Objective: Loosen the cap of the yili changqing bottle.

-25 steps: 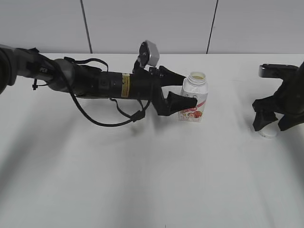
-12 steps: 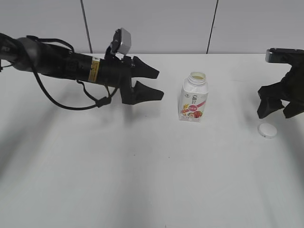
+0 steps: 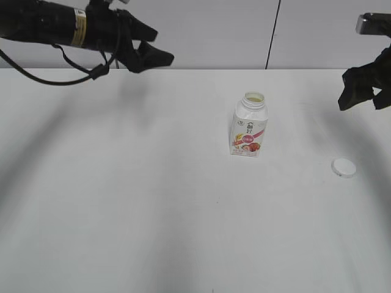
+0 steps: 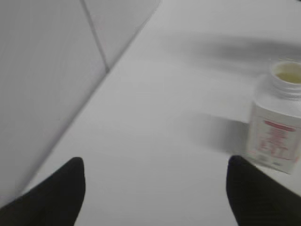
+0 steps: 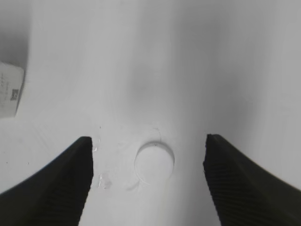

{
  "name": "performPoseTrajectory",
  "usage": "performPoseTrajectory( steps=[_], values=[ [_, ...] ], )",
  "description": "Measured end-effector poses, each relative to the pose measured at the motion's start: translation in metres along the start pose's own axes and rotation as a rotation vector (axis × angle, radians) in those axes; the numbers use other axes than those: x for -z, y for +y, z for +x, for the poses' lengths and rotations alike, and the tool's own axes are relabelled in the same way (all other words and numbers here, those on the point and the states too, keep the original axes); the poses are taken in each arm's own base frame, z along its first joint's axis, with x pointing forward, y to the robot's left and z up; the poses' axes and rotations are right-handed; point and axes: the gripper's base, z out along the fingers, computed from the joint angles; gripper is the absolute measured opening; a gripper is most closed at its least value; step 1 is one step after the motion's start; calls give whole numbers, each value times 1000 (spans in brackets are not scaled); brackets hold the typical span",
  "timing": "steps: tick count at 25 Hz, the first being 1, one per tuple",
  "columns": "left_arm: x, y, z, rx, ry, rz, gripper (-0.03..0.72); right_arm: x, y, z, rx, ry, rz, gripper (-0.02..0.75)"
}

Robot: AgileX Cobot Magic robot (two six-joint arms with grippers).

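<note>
The yili changqing bottle (image 3: pixel 249 125) stands upright in the middle of the white table, its neck open with no cap on; it also shows in the left wrist view (image 4: pixel 277 122) and at the edge of the right wrist view (image 5: pixel 10 89). The white cap (image 3: pixel 343 167) lies flat on the table to the bottle's right, also in the right wrist view (image 5: pixel 154 163). My left gripper (image 3: pixel 153 46) is open and empty, raised at the far left, well away from the bottle. My right gripper (image 3: pixel 365 94) is open and empty, raised above the cap.
The white table (image 3: pixel 153 201) runs up to a grey panelled wall (image 3: pixel 201 30) at the back. A few small wet marks (image 5: pixel 101 181) lie on the table beside the cap.
My left gripper let go of the bottle and drew back up and to the left. My right gripper lifted off the cap, which stays on the table.
</note>
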Motion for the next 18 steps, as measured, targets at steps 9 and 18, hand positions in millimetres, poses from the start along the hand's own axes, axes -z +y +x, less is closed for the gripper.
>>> performPoseTrajectory(
  steps=[9,18],
  values=[
    [64,60,-27,-40,180,-801,537,35,2,-22,34,-112,26,578],
    [122,88,5,176,393,-1227,536,43,1,-24,57,-84,35,578]
  ],
)
